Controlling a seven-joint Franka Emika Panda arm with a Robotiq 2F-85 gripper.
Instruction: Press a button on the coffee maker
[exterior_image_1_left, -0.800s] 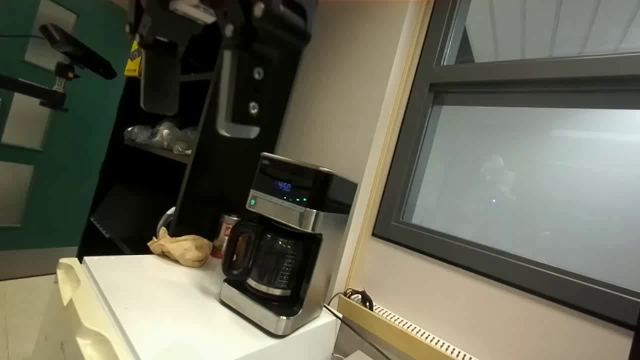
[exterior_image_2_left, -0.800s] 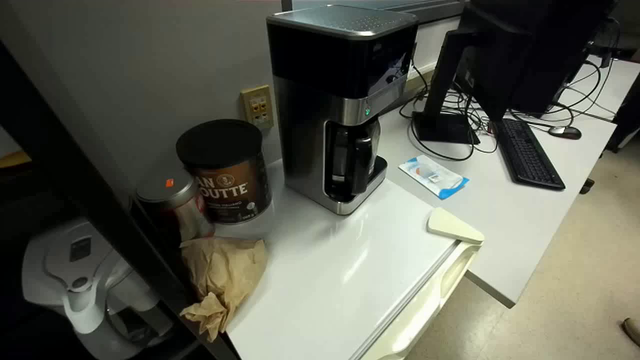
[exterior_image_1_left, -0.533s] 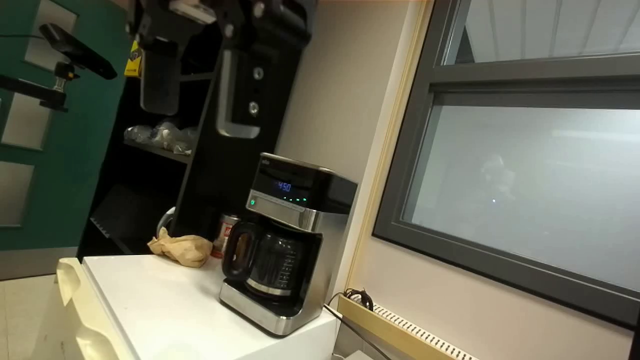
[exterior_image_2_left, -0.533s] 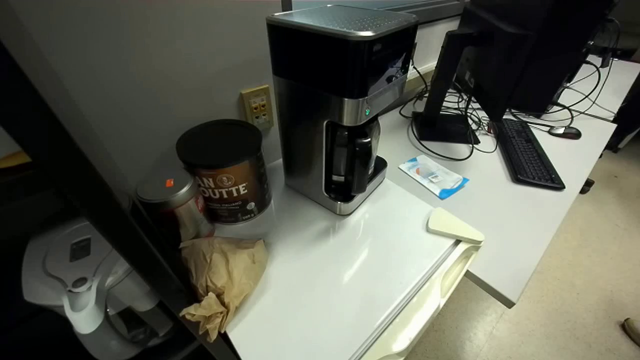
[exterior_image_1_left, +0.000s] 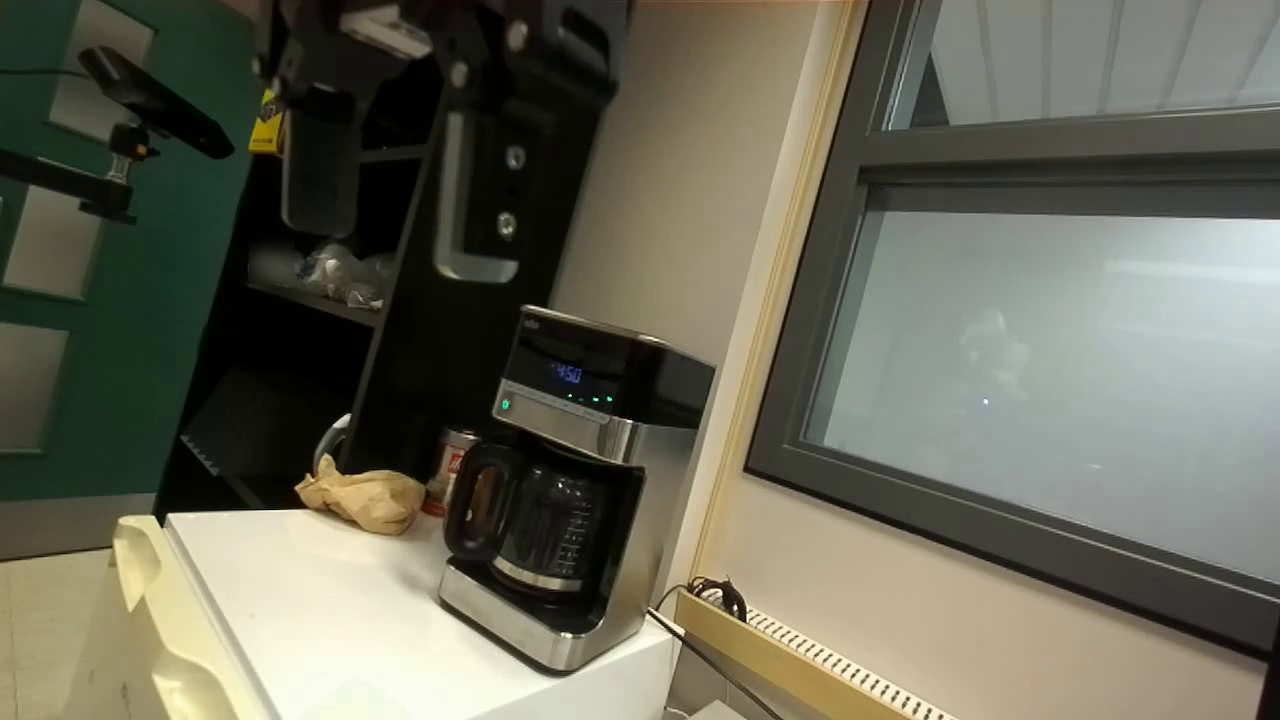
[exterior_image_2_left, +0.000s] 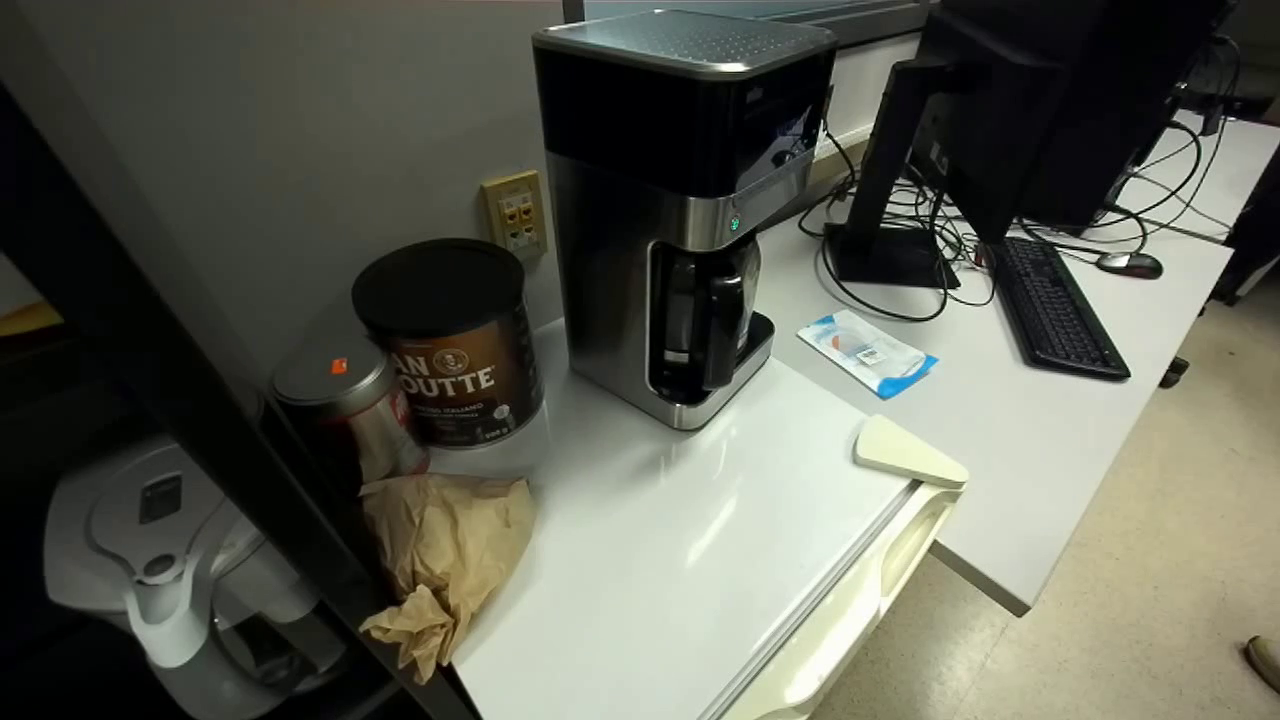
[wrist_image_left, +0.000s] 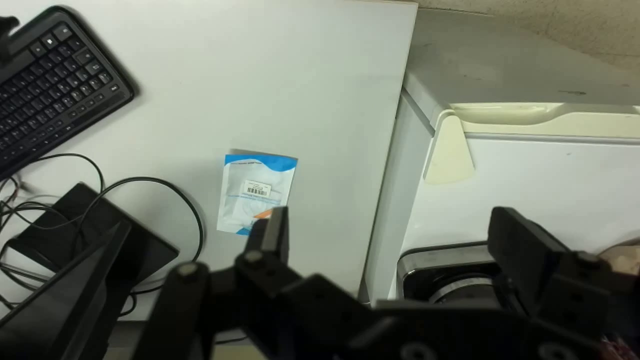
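Note:
The black and silver coffee maker (exterior_image_1_left: 575, 430) stands upright on a white cabinet top, with its glass carafe (exterior_image_1_left: 550, 530) inside. Its front has a bluish display (exterior_image_1_left: 568, 374), small green lights and a green-lit button (exterior_image_1_left: 505, 405). It also shows in an exterior view (exterior_image_2_left: 625, 260) with the lit button (exterior_image_2_left: 735, 223). In the wrist view only its base and carafe part (wrist_image_left: 450, 257) show, partly behind the right finger. My gripper (exterior_image_1_left: 400, 248) is open and empty, fingers pointing down, apart from the machine and higher in the picture. Its fingers are wide apart in the wrist view (wrist_image_left: 390, 220).
A crumpled paper bag (exterior_image_2_left: 450, 560), a metal can (exterior_image_2_left: 345, 400) and a coffee tin (exterior_image_2_left: 455, 340) stand beside the machine. A black shelf (exterior_image_1_left: 300, 400) is behind. The adjoining desk holds a white-blue packet (wrist_image_left: 257, 192), keyboard (wrist_image_left: 55, 85), cables and a monitor stand (exterior_image_2_left: 885, 200).
My gripper has moved slightly down in an exterior view, its fingers still apart. The coffee maker and the other things have not moved.

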